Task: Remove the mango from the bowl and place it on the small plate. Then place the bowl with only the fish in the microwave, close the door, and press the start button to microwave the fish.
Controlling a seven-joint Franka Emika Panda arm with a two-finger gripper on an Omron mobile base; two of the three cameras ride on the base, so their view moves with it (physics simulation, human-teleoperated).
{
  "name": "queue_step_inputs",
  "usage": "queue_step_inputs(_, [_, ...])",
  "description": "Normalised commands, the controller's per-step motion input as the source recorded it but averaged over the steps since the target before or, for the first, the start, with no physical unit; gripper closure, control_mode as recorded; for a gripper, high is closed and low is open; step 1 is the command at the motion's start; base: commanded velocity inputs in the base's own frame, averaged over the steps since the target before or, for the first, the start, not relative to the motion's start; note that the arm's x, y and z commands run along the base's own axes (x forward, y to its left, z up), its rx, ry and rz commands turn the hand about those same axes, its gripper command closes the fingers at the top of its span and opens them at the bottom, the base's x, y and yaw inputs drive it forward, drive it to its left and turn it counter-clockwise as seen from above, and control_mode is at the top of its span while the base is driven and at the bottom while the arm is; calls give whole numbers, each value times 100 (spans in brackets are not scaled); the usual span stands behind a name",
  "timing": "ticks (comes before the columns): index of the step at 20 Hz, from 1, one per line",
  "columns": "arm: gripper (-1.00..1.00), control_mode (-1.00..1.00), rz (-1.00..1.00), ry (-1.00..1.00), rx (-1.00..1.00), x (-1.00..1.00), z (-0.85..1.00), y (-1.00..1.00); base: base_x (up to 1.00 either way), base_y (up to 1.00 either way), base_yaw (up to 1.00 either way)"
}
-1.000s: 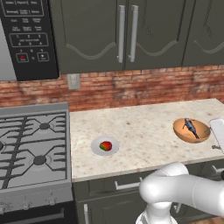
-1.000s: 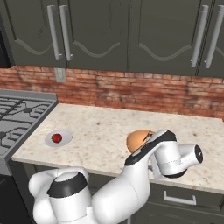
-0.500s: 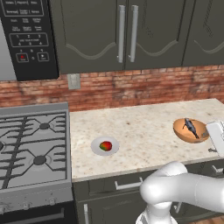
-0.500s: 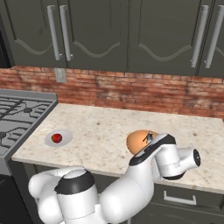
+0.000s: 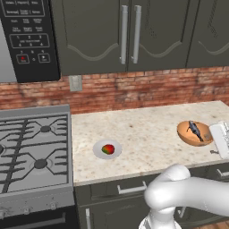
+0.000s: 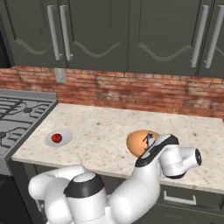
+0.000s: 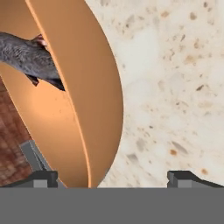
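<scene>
The orange-brown bowl (image 5: 193, 133) stands on the counter at the right with the dark grey fish (image 5: 195, 129) lying in it. In the right base view the bowl (image 6: 138, 142) is partly behind my arm. The mango (image 5: 107, 149) rests on the small plate (image 5: 107, 149) near the counter's front, also seen as mango (image 6: 56, 138) on plate (image 6: 58, 138). My gripper (image 5: 215, 145) sits at the bowl's right side, open. In the hand view the gripper (image 7: 116, 177) has its jaws on either side of the bowl's (image 7: 96, 87) rim, with the fish (image 7: 26, 57) inside.
The microwave's black control panel (image 5: 29, 38) hangs at the upper left above the gas stove (image 5: 33, 147). Dark cabinet doors with steel handles (image 5: 129, 33) run above a brick backsplash. The counter's front edge lies close to the bowl and plate.
My hand has crept slightly lower against the bowl's right side. The bowl, fish, mango and plate have stayed put.
</scene>
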Motion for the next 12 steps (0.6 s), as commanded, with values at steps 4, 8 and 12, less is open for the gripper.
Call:
queue_step_inputs(4, [-100, -100, 0, 4, 5, 17, 0, 0, 0, 0, 0])
queue_step_inputs(8, [-100, -100, -1, 10, 8, 20, 0, -10, 0, 0, 0])
queue_step_inputs(12, [-100, -100, -5, 10, 7, 11, -16, -16, 0, 0, 0])
